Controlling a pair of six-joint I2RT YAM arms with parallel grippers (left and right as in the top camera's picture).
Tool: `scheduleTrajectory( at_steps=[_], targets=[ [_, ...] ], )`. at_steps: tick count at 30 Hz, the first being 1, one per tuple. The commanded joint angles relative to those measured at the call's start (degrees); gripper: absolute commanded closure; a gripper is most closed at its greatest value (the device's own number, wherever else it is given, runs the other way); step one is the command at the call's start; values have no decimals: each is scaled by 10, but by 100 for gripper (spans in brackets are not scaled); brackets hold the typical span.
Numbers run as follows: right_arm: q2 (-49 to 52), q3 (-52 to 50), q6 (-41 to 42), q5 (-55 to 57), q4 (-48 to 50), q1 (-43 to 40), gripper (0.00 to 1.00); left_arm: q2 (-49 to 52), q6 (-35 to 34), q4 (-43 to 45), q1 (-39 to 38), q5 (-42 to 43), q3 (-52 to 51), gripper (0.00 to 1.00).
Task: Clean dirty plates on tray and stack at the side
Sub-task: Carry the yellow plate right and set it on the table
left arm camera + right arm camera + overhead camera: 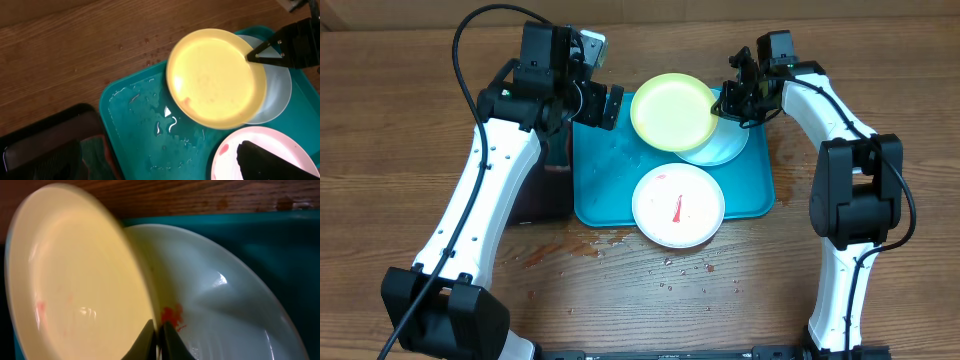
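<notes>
Overhead: yellow-green plate (pixel 670 110) (in right fingers (pixel 724 103)) overlaps mint plate (pixel 728 148); black tray (pixel 550 195) nearby.

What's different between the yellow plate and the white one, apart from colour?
The yellow plate is pinched at its rim by the right gripper and tilted, partly over the mint plate; the white plate rests at the front edge of the tray, untouched. The white plate has a bold red streak in its middle; the yellow plate shows only faint reddish marks near its edge. Both are round and look about equal in size.
</notes>
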Motion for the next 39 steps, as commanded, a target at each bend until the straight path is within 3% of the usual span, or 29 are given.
scheduleTrajectory(
  at_steps=[1,11,24,30,39],
  targets=[
    [7,1,3,-52,6,-2,96,-12,-7,2,1,-4,6,0],
    [-38,61,7,-116,-35,-54,96,-12,-8,-1,1,-14,6,0],
    [-79,83,73,171,-119,-252,96,-12,-8,-1,0,-14,6,0],
    [-79,54,57,187,-144,-296,96,-12,-8,0,0,-14,6,0],
    [-79,-41,58,188,-115,-295,96,-12,-8,-1,0,-14,6,0]
  ],
)
